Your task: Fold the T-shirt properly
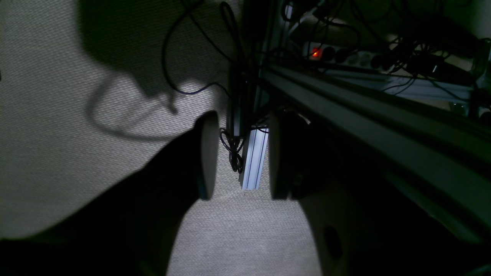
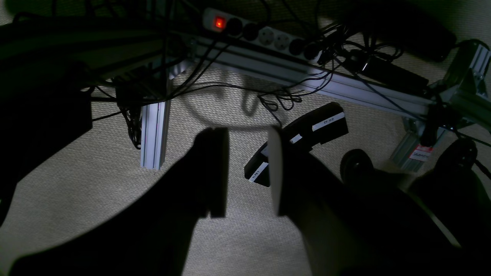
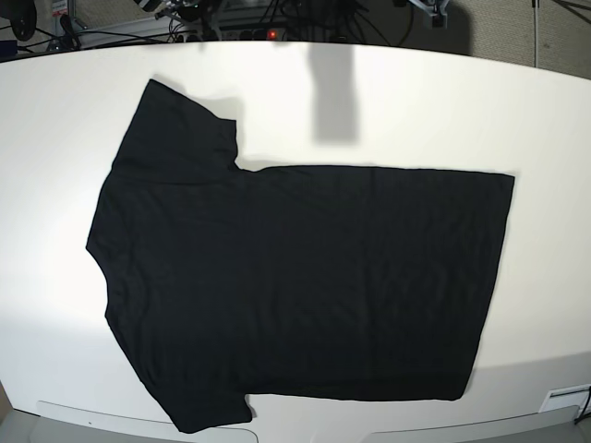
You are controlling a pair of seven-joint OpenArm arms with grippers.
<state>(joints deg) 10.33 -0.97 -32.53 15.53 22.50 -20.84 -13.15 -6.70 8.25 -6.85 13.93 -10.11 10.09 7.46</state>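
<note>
The black T-shirt (image 3: 295, 277) lies spread flat on the white table (image 3: 416, 101), plain side up. Its sleeves are at the left and its hem at the right. No print shows. Neither arm appears in the base view. In the left wrist view my left gripper (image 1: 241, 157) is open and empty, hanging over grey carpet (image 1: 57, 134) beside the table frame. In the right wrist view my right gripper (image 2: 245, 172) is open and empty, also over carpet (image 2: 96, 184). The shirt is out of view in both wrist views.
Aluminium frame beams (image 1: 376, 115) (image 2: 307, 78), loose cables (image 1: 230, 149) and a power strip with a red light (image 2: 264, 36) are close to both grippers. A black labelled part (image 2: 307, 130) and what looks like a pair of dark shoes lie near the right gripper.
</note>
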